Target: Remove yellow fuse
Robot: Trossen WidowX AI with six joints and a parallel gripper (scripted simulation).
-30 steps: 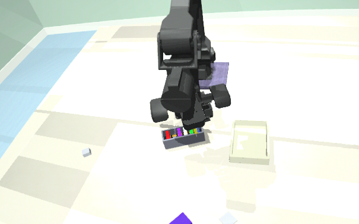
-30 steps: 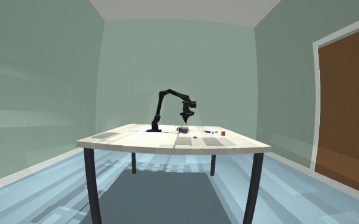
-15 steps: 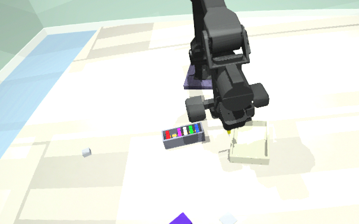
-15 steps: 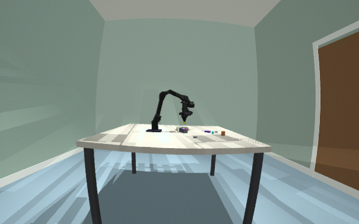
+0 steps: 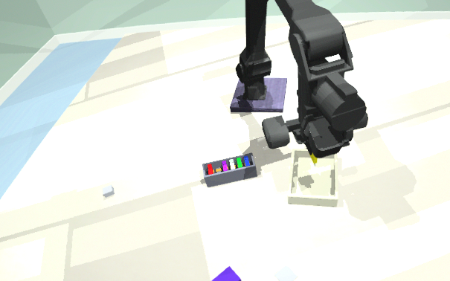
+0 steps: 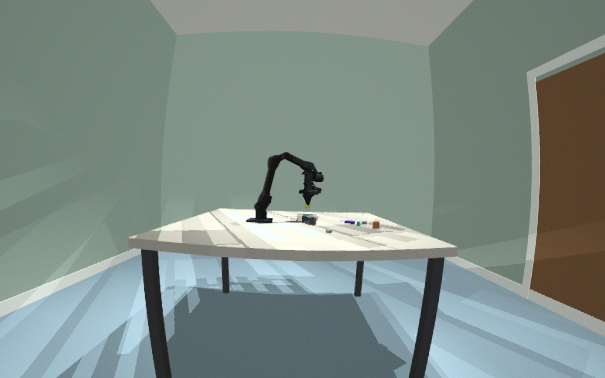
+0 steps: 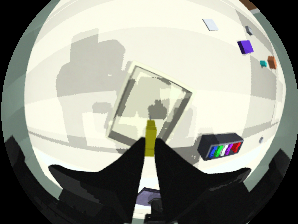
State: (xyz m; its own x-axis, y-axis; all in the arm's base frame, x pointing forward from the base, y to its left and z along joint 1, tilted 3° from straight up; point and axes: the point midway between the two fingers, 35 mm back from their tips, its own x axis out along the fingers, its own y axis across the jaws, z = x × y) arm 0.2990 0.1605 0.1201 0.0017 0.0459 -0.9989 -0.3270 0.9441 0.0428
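My gripper [image 6: 308,204] [image 7: 150,141] is shut on the yellow fuse [image 5: 314,159] [image 6: 308,206] [image 7: 150,132], which points down from the fingertips. In the top view the arm hides the fingertips. The fuse hangs in the air above the rear part of the cream tray [image 5: 312,201] [image 7: 113,116]; nothing lies in the tray, only shadows. The dark grey fuse block [image 5: 232,178] [image 6: 309,220] [image 7: 206,142] stands beside the tray, left of it in the top view. It holds red, purple, white, green and blue fuses, with a gap between red and purple. The gripper is well apart from the block.
A small grey block [image 5: 108,191] lies left of the fuse block in the top view. A violet block [image 5: 228,275] [image 7: 245,47] and a pale flat piece [image 5: 285,274] [image 7: 210,24] lie beyond the tray in the wrist view, with an orange block [image 6: 376,225] [image 7: 272,62] and a teal one [image 7: 263,64].
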